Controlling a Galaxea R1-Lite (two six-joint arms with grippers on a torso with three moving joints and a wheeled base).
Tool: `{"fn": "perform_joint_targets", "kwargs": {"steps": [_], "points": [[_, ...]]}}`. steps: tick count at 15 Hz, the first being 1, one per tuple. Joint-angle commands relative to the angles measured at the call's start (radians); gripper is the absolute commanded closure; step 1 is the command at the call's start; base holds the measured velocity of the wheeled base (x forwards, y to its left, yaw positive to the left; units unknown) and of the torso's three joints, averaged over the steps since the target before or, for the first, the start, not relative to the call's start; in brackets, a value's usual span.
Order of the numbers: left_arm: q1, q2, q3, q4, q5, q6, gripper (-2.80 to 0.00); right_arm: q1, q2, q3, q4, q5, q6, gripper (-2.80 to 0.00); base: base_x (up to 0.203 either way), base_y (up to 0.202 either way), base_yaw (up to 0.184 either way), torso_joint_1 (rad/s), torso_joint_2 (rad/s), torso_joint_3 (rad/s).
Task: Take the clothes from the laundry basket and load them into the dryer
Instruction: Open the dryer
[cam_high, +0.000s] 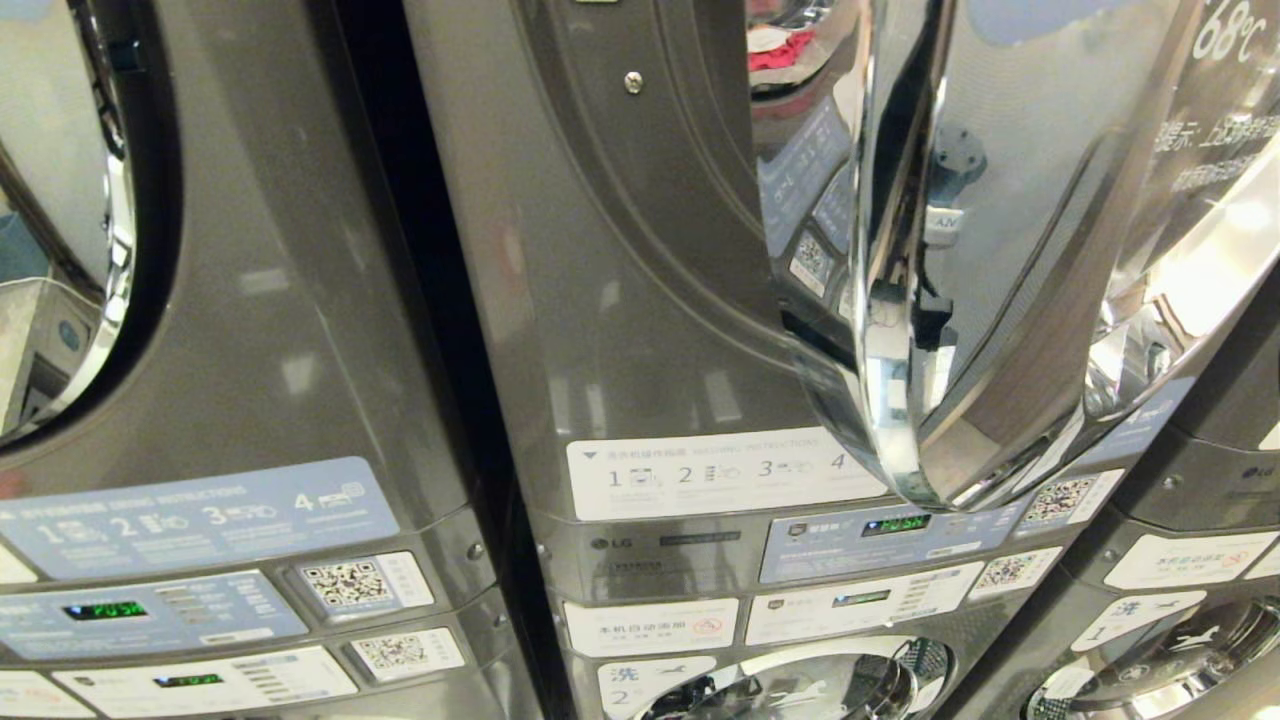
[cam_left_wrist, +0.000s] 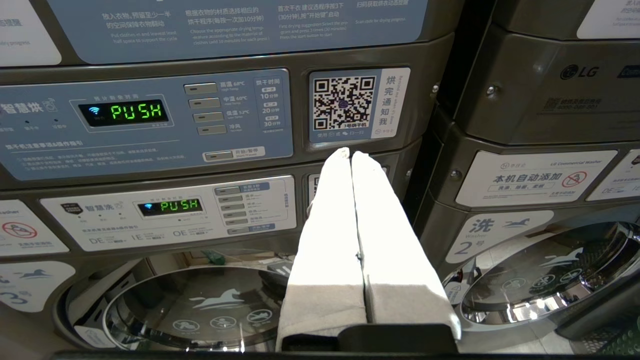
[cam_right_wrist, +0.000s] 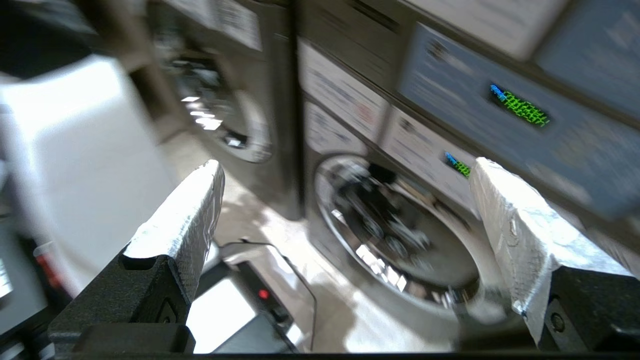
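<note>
Two grippers were on camera and neither had any laundry in it. Clothes showed up only as a reddish reflection in the dryer door, and no laundry basket showed up in any view, so I can't say where either was. The head view was filled by the open dryer door (cam_high: 960, 300), swung out over the LG control panel (cam_high: 890, 535) just below it.

What could've gone wrong, as I see it: the right wrist view was smeared with blur, so that arm looked to be swinging fast close to the stacked machines. With that chrome door hanging out, a wide sweep could've clipped its edge or knocked it partway shut. Also, with the basket out of sight, a reach for it would've been close to blind.

Right gripper (cam_right_wrist: 345, 200) was spread wide, nothing between its padded fingers (cam_right_wrist: 185, 225), pointing toward a washer door (cam_right_wrist: 400, 235) below the panels. Left gripper (cam_left_wrist: 352, 160) was pinched fully closed on nothing, parked facing a QR sticker (cam_left_wrist: 345, 102) beside the green PUSH display (cam_left_wrist: 136, 111).
</note>
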Motion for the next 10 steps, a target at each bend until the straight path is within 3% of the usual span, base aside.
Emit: {"fn": "perform_joint_targets", "kwargs": {"steps": [1, 5, 6, 8, 10], "points": [[0.0, 0.0, 0.002, 0.0, -0.001, -0.001, 0.0, -0.181, -0.042, 0.064, 0.001, 0.007, -0.001, -2.8, 0.0, 0.0, 0.0, 0.0, 0.0, 0.0], [0.0, 0.0, 0.002, 0.0, 0.001, 0.0, 0.0, -0.597, -0.144, 0.195, 0.001, 0.027, -0.009, -2.8, 0.0, 0.0, 0.0, 0.0, 0.0, 0.0], [0.0, 0.002, 0.002, 0.0, -0.001, 0.0, 0.0, -0.657, -0.195, 0.262, -0.011, 0.017, -0.025, -2.8, 0.0, 0.0, 0.0, 0.0, 0.0, 0.0], [0.0, 0.0, 0.002, 0.0, -0.001, 0.0, 0.0, -0.685, -0.221, 0.368, -0.126, -0.066, -0.061, -2.8, 0.0, 0.0, 0.0, 0.0, 0.0, 0.0], [0.0, 0.0, 0.002, 0.0, -0.001, 0.0, 0.0, -0.677, -0.22, 0.377, -0.14, -0.09, -0.018, -2.8, 0.0, 0.0, 0.0, 0.0, 0.0, 0.0]]}}
